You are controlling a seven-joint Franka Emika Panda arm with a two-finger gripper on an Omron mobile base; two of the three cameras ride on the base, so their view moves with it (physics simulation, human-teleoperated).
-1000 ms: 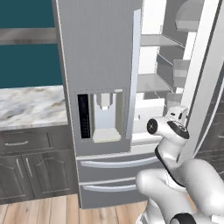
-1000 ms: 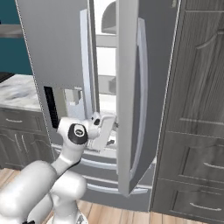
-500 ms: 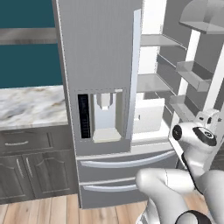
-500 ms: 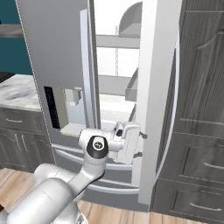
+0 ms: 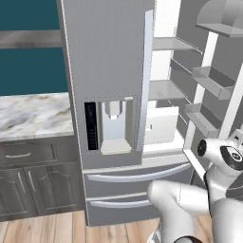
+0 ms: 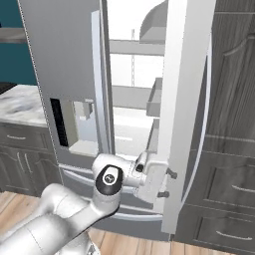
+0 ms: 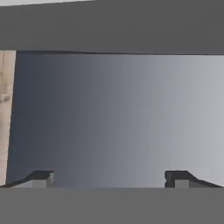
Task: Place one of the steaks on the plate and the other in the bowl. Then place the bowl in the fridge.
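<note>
The grey steel fridge (image 5: 109, 71) (image 6: 64, 60) stands with its left door shut and its right door (image 6: 187, 99) swung wide, baring white shelves (image 5: 163, 88). My gripper (image 6: 168, 184) is open low at the inner side of that right door, fingertips against or just short of it. In the hand view the open gripper (image 7: 110, 177) faces a flat grey panel (image 7: 118, 118) close up, nothing between its fingers (image 7: 41, 177). The steaks, the plate and the bowl are out of view.
Door bins (image 5: 209, 80) jut from the open door. Fridge drawers with bar handles (image 5: 133, 173) sit below. A marble counter (image 5: 33, 114) over dark cabinets lies left; tall dark cabinets (image 6: 234, 149) stand right. Wooden floor (image 5: 42, 228) lies below.
The right fridge door has swung further open to the right. My arm and hand have moved right along with it, and more of the shelves show.
</note>
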